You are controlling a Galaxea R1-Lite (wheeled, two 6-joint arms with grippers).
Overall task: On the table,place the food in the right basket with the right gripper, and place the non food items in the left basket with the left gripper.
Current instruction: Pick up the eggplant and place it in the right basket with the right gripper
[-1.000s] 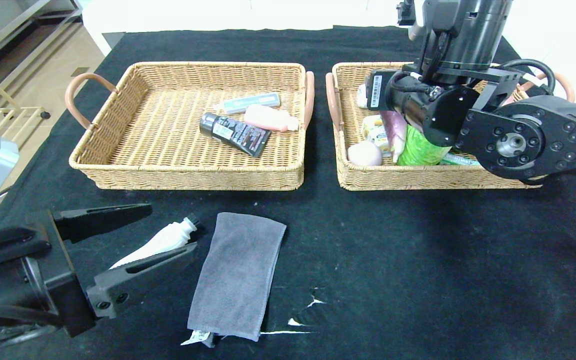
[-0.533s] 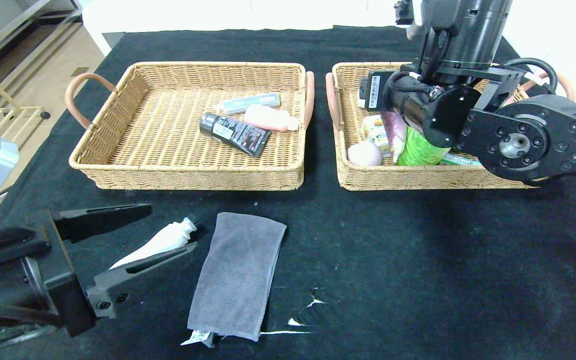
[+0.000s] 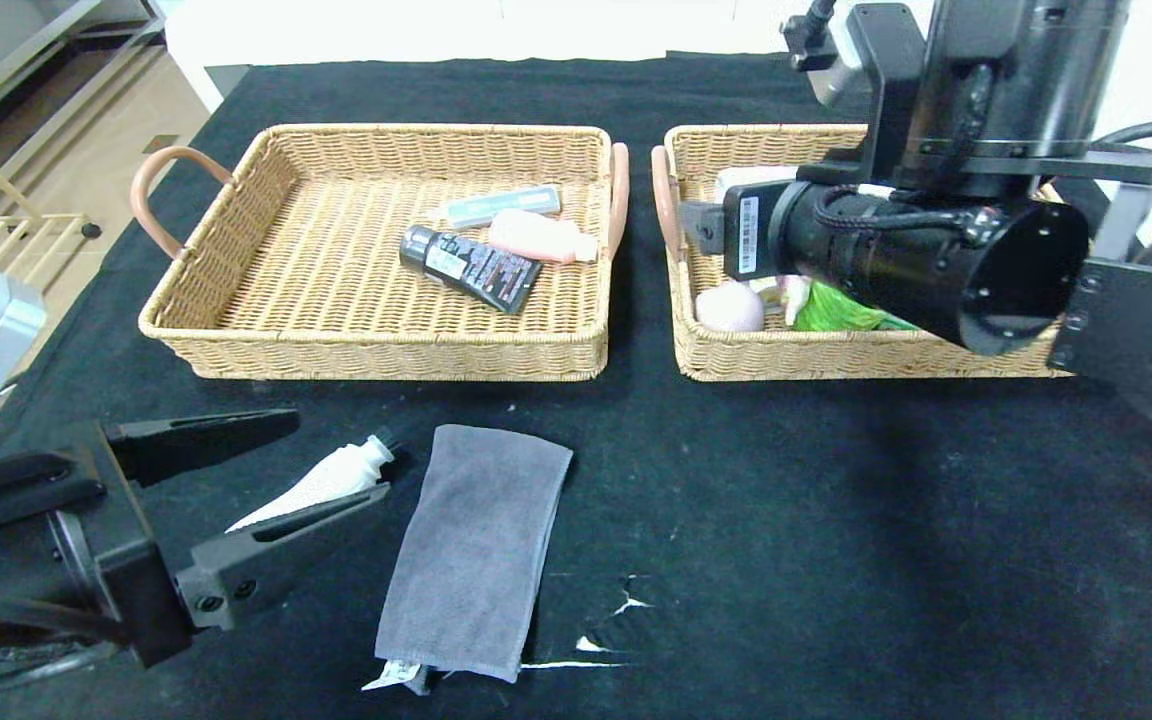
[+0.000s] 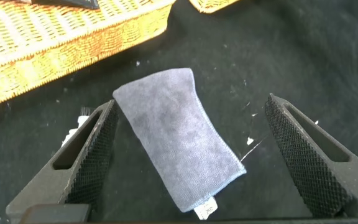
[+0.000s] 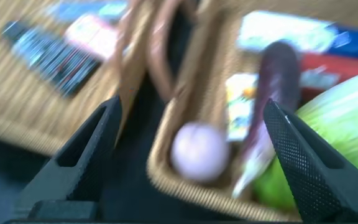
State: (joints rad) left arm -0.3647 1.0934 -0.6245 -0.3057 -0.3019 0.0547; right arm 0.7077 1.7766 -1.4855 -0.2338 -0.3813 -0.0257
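Two non-food items are waiting on the black surface [image 3: 786, 520]: a grey folded cloth [image 3: 476, 550] and a white squeezed tube [image 3: 321, 482]. I'm hovering the left hand [image 3: 321, 455], released wide, near the tube (open room all round). Right hand [image 5: 191, 158], empty and spread, is hanging over the right wicker basket [image 3: 836, 355] near its inner rim.

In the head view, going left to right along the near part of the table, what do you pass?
Left gripper, open → white tube below its fingers → grey towel → white scuffs on the black table cloth.
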